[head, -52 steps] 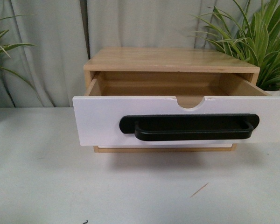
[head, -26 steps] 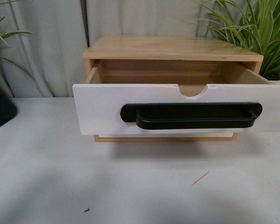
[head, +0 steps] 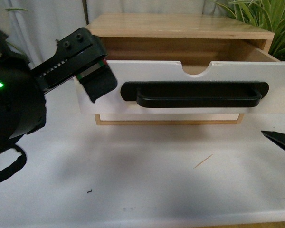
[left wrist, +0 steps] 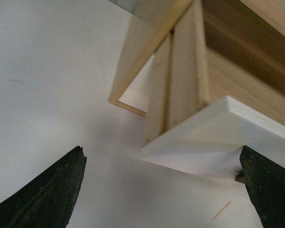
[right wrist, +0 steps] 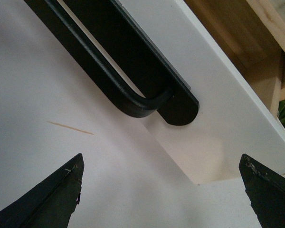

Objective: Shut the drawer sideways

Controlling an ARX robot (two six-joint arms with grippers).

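Observation:
The drawer (head: 147, 71), white-fronted with a long black bar handle (head: 194, 95) and a half-round notch (head: 197, 69), stands pulled out of the wooden cabinet (head: 180, 26). My left gripper (head: 100, 66) is open at the drawer front's left end, with one finger (head: 99, 84) in front of the white face. In the left wrist view the gripper (left wrist: 161, 152) faces the drawer's corner (left wrist: 213, 128) and wooden side (left wrist: 180, 71). My right gripper (right wrist: 161, 159) is open and empty, low before the handle's right end (right wrist: 133, 76). Only its tip (head: 280, 140) shows in the front view.
The cabinet stands on a white table (head: 147, 190). A thin wooden sliver (head: 203, 161) and a small dark speck (head: 90, 191) lie in front of it. A green plant (head: 270, 23) stands at the back right, before grey curtains.
My left arm has come into view from the left, up to the drawer front's left end. My right gripper's tip has entered at the right edge. The drawer sits higher in the picture.

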